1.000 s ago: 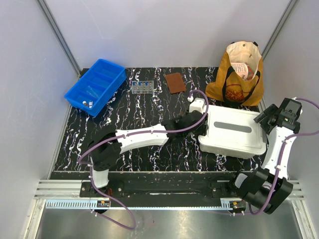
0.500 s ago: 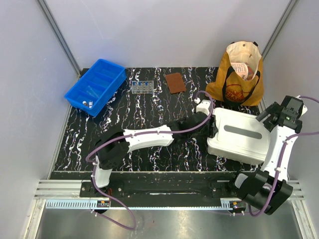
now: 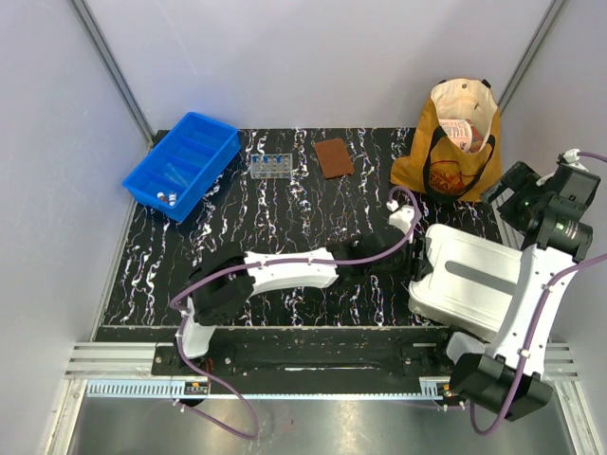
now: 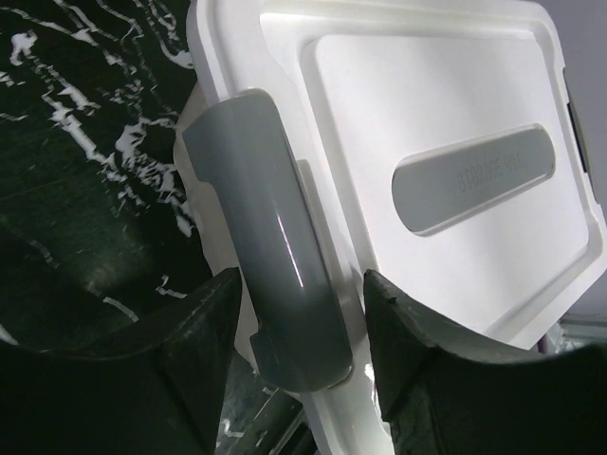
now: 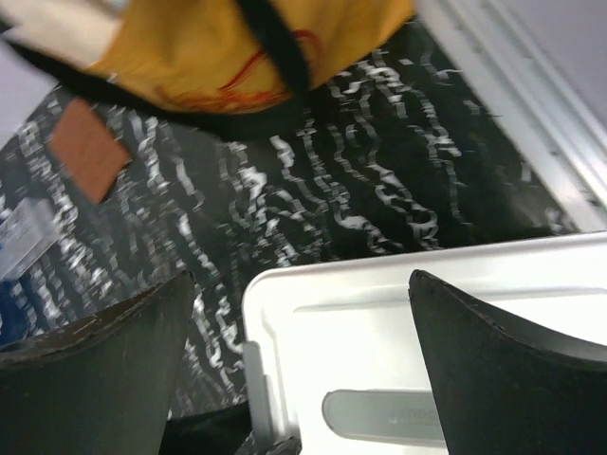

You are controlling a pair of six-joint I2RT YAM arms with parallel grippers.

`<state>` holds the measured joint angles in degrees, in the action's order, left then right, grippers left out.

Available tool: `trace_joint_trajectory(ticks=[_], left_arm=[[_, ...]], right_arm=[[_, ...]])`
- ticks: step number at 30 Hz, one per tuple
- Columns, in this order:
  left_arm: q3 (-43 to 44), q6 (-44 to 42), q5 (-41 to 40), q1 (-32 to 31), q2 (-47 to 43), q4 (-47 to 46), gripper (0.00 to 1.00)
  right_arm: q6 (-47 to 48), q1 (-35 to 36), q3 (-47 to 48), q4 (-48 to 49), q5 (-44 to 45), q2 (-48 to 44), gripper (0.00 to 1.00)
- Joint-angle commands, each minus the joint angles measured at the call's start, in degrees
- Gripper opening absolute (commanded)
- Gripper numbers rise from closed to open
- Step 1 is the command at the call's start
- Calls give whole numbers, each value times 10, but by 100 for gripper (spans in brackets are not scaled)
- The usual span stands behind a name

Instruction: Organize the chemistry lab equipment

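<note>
One blue bin [image 3: 204, 133] is seen at the far left, with two white-capped vials [image 3: 166, 197] in its near end. One clear rack [image 3: 269, 169] just to its right holds blue-capped tubes [image 3: 269, 158], too small to be counted. One brown square [image 3: 333, 157], one tan bag [image 3: 427, 166] and one white lidded box [image 3: 455, 296] are also seen. The left claw [image 4: 303, 289] is partly open around the box's grey latch [image 4: 256, 190]. The right claw [image 5: 299, 284] is raised at the far right, spread wide, with nothing held.
</note>
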<state>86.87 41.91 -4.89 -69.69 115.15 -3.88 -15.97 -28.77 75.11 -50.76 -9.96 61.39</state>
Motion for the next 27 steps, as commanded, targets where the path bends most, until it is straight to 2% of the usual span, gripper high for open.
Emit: trace_joint_trajectory(ticks=[1, 6, 8, 14, 16, 23, 27], left_arm=[[-30, -33, -21, 19, -85, 17, 60], [-59, -69, -67, 40, -171, 50, 68], [-76, -86, -90, 47, -208, 63, 74], [-132, -147, -127, 54, -335, 126, 84], [-163, -164, -145, 54, -401, 156, 99], [-256, -168, -151, 54, -644, 259, 99], [-288, -152, -156, 54, -747, 313, 99]], right_arm=[[-4, 29, 15, -16, -120, -45, 100], [-6, 48, -4, -38, -140, -56, 100], [-10, 72, -35, -33, -152, -60, 100], [-20, 134, -99, -25, -161, -95, 100], [-29, 156, -92, -28, -178, -108, 100], [5, 237, -61, -67, -191, -144, 100], [-19, 267, -80, 2, -205, -208, 100]])
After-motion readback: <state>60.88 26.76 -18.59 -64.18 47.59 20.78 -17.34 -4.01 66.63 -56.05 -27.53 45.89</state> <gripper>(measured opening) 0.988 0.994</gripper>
